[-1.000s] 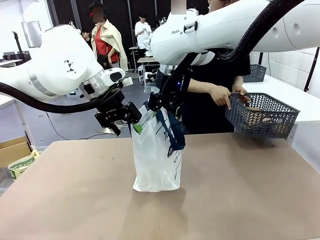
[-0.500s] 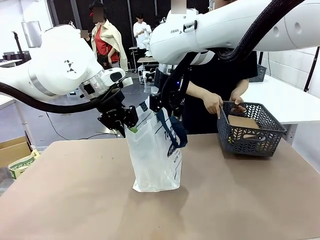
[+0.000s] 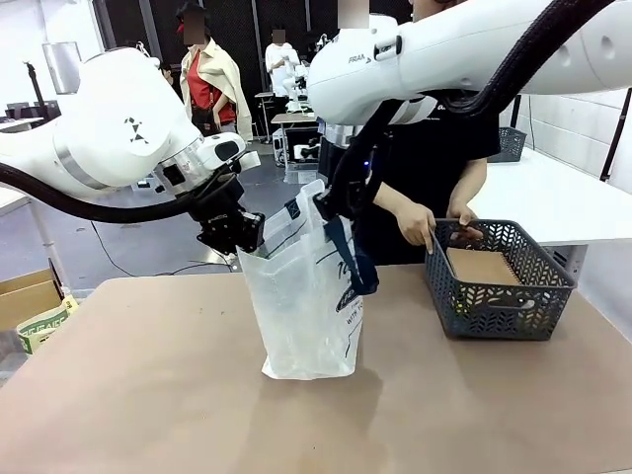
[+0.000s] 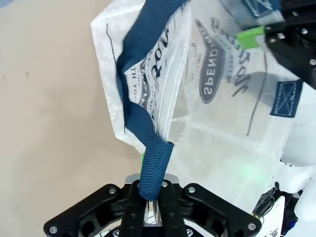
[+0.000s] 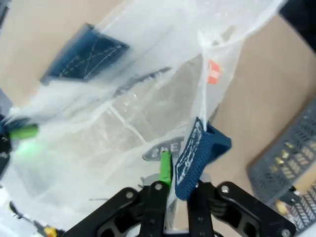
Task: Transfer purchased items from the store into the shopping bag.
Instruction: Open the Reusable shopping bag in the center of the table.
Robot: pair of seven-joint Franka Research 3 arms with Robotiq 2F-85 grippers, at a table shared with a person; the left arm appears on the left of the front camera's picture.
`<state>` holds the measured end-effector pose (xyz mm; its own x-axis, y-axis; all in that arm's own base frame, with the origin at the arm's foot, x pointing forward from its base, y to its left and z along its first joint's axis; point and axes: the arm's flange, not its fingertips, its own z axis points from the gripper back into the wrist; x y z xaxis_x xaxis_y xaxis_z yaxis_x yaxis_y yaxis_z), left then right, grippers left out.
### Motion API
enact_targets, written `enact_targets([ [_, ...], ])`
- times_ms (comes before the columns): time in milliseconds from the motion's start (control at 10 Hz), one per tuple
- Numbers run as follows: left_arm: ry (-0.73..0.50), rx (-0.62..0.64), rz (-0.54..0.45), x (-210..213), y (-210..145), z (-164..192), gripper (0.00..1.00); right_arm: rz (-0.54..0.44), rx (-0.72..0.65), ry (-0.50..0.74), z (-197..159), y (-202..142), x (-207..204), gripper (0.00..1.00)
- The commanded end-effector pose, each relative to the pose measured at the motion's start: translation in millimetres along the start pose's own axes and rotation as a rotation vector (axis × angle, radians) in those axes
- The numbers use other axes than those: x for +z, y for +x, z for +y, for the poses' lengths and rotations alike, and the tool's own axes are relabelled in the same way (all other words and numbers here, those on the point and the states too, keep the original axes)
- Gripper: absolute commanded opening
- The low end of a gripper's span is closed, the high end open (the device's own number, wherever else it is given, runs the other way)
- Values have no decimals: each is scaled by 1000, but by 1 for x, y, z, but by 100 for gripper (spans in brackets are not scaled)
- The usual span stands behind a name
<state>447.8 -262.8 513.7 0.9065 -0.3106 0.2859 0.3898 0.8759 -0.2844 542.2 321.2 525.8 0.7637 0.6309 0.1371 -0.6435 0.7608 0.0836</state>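
The shopping bag (image 3: 306,306), whitish plastic with navy print, stands upright in the middle of the table. My left gripper (image 3: 243,237) is shut on the navy strap (image 4: 148,163) at the bag's left rim, and the strap runs up from between its jaws (image 4: 150,197). My right gripper (image 3: 331,204) is shut on the other navy handle (image 5: 197,153) at the right rim (image 5: 175,192). The two hold the bag's mouth spread apart. A flat brown packet (image 3: 484,265), one of the purchased items, lies in a dark grey basket (image 3: 499,296).
The basket stands on the table to the right of the bag. The person behind it has both hands (image 3: 425,222) at its far rim. A cardboard box (image 3: 25,291) sits off the table's left edge. Bare tabletop (image 3: 148,395) lies in front.
Both grippers have closed on the bag's handles and drawn its mouth wider. The person has brought the basket leftward and down onto the table.
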Motion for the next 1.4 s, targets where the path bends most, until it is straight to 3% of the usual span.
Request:
enact_targets([
  [0,23,21,-20,3,-8,9,0,39,-9,-47,-20,-28,4,0],
  [300,92,110,-31,7,-12,13,0,43,1,-57,-42,-36,7,0],
  [400,136,163,8,6,-12,8,0,18,51,-27,-51,-36,6,0],
  [600,98,171,47,8,-12,-11,0,-52,74,-41,-70,-30,-6,0],
  [700,91,135,8,3,-10,9,0,19,32,-37,-49,-28,10,0],
  [1000,90,156,20,1,-11,-1,0,0,51,-40,-53,-25,7,0],
  [1300,198,180,50,14,-14,-4,0,72,30,-28,-70,-43,20,0],
])
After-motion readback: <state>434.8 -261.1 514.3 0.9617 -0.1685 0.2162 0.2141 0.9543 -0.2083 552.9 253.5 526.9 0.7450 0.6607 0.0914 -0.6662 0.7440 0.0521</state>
